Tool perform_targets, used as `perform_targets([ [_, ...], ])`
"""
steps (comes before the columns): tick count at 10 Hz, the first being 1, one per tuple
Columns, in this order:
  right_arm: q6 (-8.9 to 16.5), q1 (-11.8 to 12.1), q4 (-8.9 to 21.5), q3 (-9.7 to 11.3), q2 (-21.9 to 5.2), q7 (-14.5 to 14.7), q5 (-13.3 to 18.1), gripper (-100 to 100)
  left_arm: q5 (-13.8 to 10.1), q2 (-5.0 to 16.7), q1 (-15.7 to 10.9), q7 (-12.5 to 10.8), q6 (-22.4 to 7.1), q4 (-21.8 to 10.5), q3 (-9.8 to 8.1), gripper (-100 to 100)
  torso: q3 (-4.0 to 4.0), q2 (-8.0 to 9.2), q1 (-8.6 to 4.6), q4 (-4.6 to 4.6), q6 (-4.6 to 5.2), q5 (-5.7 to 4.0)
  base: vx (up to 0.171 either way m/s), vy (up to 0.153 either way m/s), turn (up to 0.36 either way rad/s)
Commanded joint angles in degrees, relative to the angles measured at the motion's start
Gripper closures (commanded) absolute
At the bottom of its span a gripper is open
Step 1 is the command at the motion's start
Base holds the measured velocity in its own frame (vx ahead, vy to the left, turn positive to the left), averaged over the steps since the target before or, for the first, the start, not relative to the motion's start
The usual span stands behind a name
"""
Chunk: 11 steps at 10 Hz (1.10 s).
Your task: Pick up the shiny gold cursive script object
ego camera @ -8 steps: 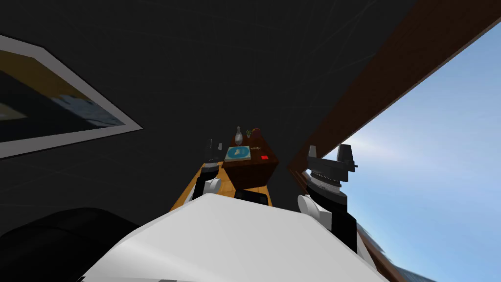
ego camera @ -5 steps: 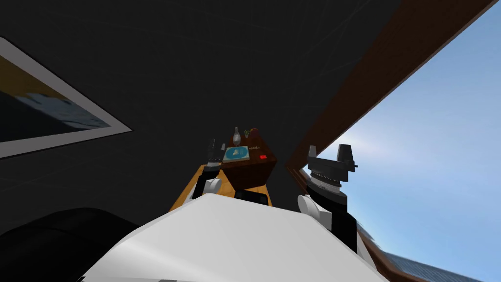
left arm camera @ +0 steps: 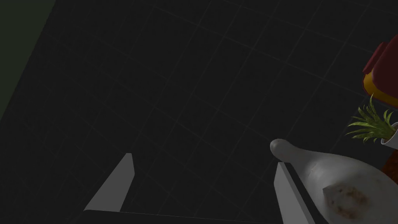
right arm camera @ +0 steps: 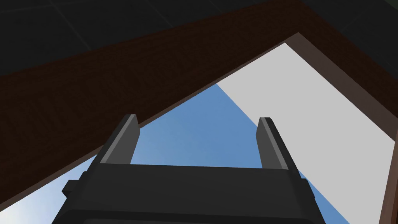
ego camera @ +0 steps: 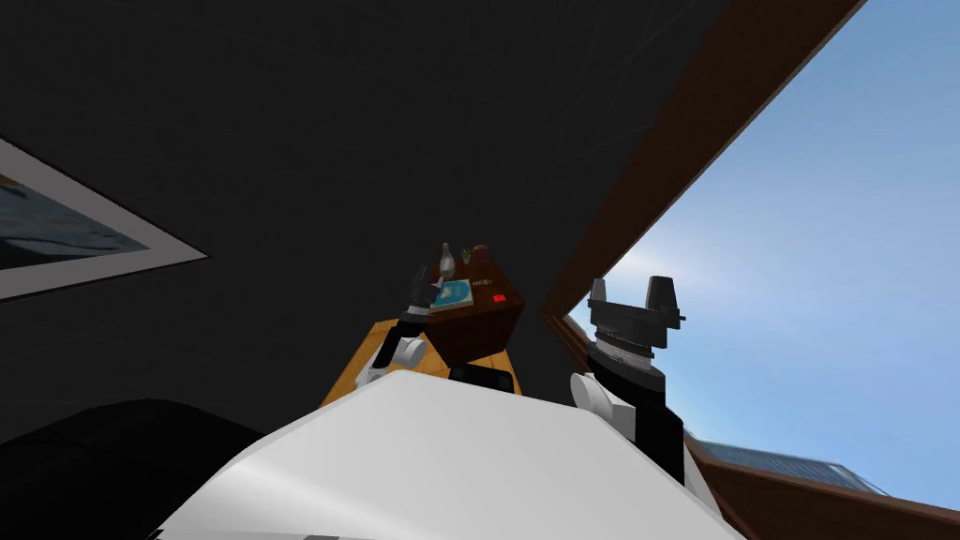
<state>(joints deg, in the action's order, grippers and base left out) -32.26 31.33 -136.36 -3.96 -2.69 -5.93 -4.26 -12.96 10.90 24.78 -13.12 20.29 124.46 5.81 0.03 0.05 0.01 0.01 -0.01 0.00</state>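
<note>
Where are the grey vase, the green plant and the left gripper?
grey vase (left arm camera: 342,171): left wrist view, its body.
green plant (left arm camera: 371,125): left wrist view, its leaves.
left gripper (left arm camera: 203,160): left wrist view, between its fingertips.

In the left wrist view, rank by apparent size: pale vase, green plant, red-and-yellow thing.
Largest: pale vase, though it is closest to the camera.
Then red-and-yellow thing and green plant: about alike, both cut off at the picture's edge, so unranked.

A pale bottle stands just beside the left pincer — a small plant near it.
</note>
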Motion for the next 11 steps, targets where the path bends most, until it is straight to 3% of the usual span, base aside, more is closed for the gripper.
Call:
perform_targets([
  [1,0.0,0.0,0.0,0.0,0.0,0.0,0.0,0,-2.46,2.86,-1.45,-1.7,-2.47,-0.75,1.23,-100,0.0,0.0,0.0,0.0,0.0,0.0,-0.023,-0.006,-0.201],
  [2,0.0,-0.01,0.0,0.0,0.0,0.0,0.0,0,-4.29,4.7,-3.0,-3.29,-3.92,-1.62,2.32,-100,0.01,0.02,-0.01,0.0,0.03,0.0,-0.033,-0.003,-0.286],
  [3,0.0,-0.01,0.0,0.0,0.0,0.0,0.0,0,-4.62,5.52,-3.0,-3.29,-4.59,-1.62,2.32,-100,0.02,0.04,-0.02,0.01,0.04,-0.01,-0.013,0.007,-0.092],
  [4,0.0,0.0,0.0,0.0,0.0,0.0,0.0,0,-6.89,7.56,-4.75,-5.09,-6.85,-2.63,3.39,-100,0.0,0.0,0.02,0.0,-0.01,0.0,-0.015,-0.004,-0.15],
  [5,0.0,0.0,0.0,0.0,0.0,0.0,0.0,0,-6.93,8.23,-4.75,-5.09,-6.85,-2.63,3.39,-100,-0.01,-0.02,-0.01,0.0,0.02,0.0,-0.015,-0.002,-0.144],
  [6,0.0,0.0,0.0,0.0,0.0,0.0,0.0,0,-9.32,10.28,-6.65,-7.1,-9.23,-3.78,4.46,-100,-0.01,-0.01,0.0,0.0,-0.01,0.0,-0.026,0.005,-0.237],
  [7,0.0,-0.01,0.0,0.0,0.0,0.0,0.0,0,-9.37,11.15,-6.65,-7.1,-9.23,-3.78,4.46,-100,0.01,0.02,0.02,0.0,0.03,0.0,-0.012,0.008,-0.087],
  [8,0.0,0.0,0.0,0.0,0.0,0.0,0.0,0,-11.87,13.39,-8.7,-9.28,-11.6,-5.03,5.53,-100,-0.01,-0.02,0.03,0.0,-0.02,0.01,-0.021,0.011,-0.175],
  [9,0.0,-0.01,0.0,0.02,-0.01,0.0,0.01,0,-11.94,14.25,-8.7,-9.28,-11.72,-5.03,5.53,-100,0.0,0.0,0.03,0.0,0.05,0.0,-0.016,0.015,-0.084],
  [10,0.0,-0.01,-0.01,0.04,-0.02,-0.01,0.01,0,-14.41,16.37,-10.86,-11.58,-14.33,-6.36,6.62,-100,0.01,0.01,-0.02,0.0,0.02,-0.01,-0.015,-0.005,-0.223],
  [11,0.0,-0.02,0.0,0.05,-0.02,-0.01,0.02,0,-14.64,17.53,-10.86,-11.58,-14.33,-6.36,6.62,-100,0.0,0.0,-0.1,0.0,0.09,-0.03,-0.013,0.002,-0.167],
])
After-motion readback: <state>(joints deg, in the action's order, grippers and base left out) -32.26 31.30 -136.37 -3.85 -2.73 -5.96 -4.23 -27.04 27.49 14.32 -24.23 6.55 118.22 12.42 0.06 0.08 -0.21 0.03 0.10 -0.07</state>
